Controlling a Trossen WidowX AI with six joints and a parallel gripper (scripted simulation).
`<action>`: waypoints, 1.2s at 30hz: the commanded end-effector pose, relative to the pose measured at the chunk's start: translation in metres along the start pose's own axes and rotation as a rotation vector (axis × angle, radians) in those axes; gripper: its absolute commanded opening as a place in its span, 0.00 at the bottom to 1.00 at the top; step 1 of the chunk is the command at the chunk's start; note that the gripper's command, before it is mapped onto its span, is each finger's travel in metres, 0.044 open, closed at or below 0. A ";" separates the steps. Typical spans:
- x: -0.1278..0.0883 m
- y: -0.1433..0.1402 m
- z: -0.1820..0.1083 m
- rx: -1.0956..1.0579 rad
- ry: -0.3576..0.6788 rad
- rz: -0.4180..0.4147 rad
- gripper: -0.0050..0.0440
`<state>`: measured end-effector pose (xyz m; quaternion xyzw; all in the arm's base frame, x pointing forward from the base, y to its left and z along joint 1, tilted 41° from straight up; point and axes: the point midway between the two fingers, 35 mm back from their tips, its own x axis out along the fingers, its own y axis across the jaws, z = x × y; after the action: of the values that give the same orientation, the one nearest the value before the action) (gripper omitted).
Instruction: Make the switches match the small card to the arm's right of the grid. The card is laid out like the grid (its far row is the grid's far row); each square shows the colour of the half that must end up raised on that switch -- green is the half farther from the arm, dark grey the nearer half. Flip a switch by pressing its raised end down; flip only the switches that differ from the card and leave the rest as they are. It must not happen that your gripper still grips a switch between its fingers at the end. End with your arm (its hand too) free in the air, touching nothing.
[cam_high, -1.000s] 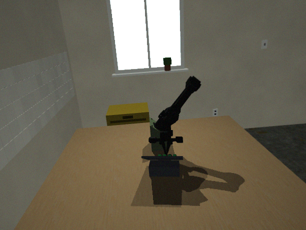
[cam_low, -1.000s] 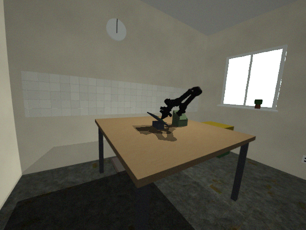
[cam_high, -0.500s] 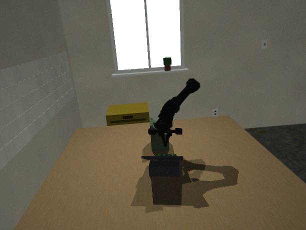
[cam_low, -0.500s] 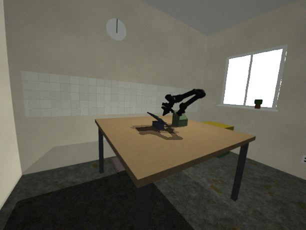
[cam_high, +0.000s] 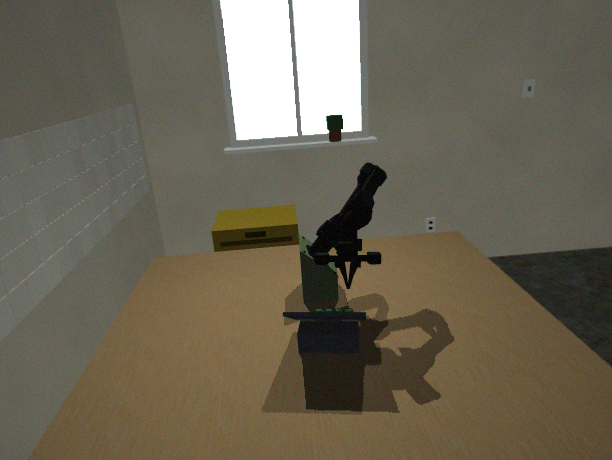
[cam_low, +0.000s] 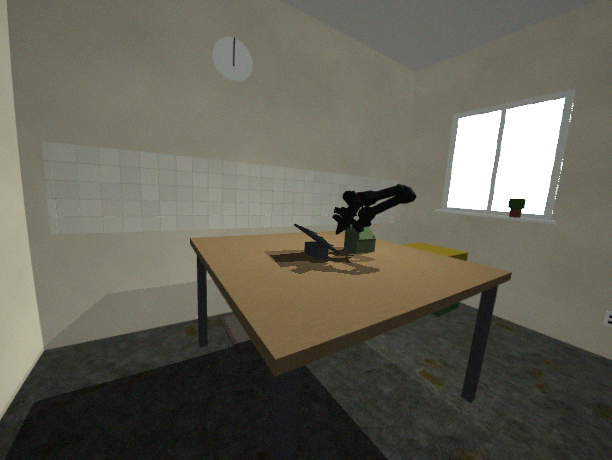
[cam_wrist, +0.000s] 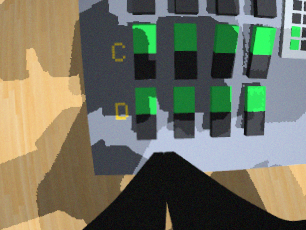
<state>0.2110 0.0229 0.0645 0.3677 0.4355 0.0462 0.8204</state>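
Switch grid (cam_wrist: 100, 142): tilted panel sitting mid-table, rows B, C, D showing; rocker switches (cam_wrist: 185, 51) looking rigid, hinged, likely needing only a firm fingertip press on the raised end; card (cam_wrist: 296, 23) lying at right; gripper (cam_wrist: 166, 218) hovering at the near edge, pinched closed, carrying nothing.

The tabletop (cam_low: 320, 310) is a light wooden board on dark legs (cam_low: 479, 345). Near its middle stands a dark blue block (cam_high: 328, 337) which carries the tilted switch panel (cam_high: 324, 315). At 12 o'clock from this block, touching the tabletop too, is the green base (cam_high: 318, 285) of the arm. Dark shadows (cam_high: 405, 345) fall on the wood at 3 o'clock and at 6 o'clock from the block. In the wrist view the grey panel (cam_wrist: 100, 135) covers the wood (cam_wrist: 33, 128), which shows at 9 o'clock.
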 end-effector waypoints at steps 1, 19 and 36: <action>0.000 0.006 -0.011 0.011 -0.001 0.000 0.10; 0.045 0.006 -0.013 0.011 -0.027 0.000 0.10; 0.059 0.006 -0.012 0.011 -0.027 0.000 0.10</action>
<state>0.2395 0.0575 0.0260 0.3725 0.4239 0.0407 0.8246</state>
